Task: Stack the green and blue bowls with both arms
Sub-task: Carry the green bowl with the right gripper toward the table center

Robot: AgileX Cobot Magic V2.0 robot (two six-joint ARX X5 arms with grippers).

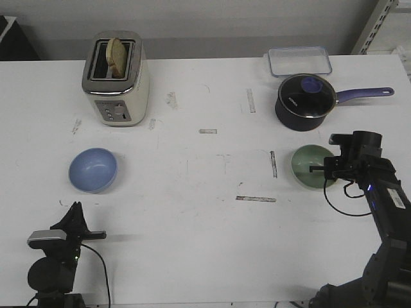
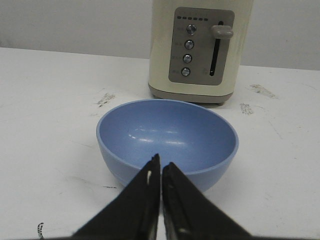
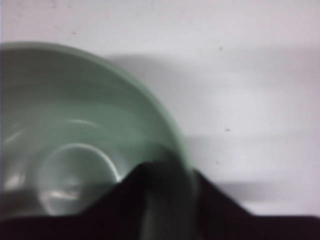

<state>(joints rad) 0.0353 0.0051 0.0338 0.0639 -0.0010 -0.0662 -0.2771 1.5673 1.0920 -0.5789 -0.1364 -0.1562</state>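
The blue bowl (image 1: 94,169) sits upright on the white table at the left. In the left wrist view, the blue bowl (image 2: 167,135) lies just beyond my left gripper (image 2: 160,162), which is shut and empty, its tips short of the near rim. In the front view the left gripper (image 1: 76,208) is low, near the table's front edge. The green bowl (image 1: 309,167) sits at the right. My right gripper (image 1: 327,171) is at its right rim. In the blurred right wrist view the right gripper (image 3: 172,172) straddles the green bowl's (image 3: 75,125) rim, one finger inside, one outside, closing on it.
A cream toaster (image 1: 115,80) with bread in it stands behind the blue bowl and shows in the left wrist view (image 2: 200,47). A dark saucepan (image 1: 307,99) with a purple handle and a clear lidded box (image 1: 300,61) stand behind the green bowl.
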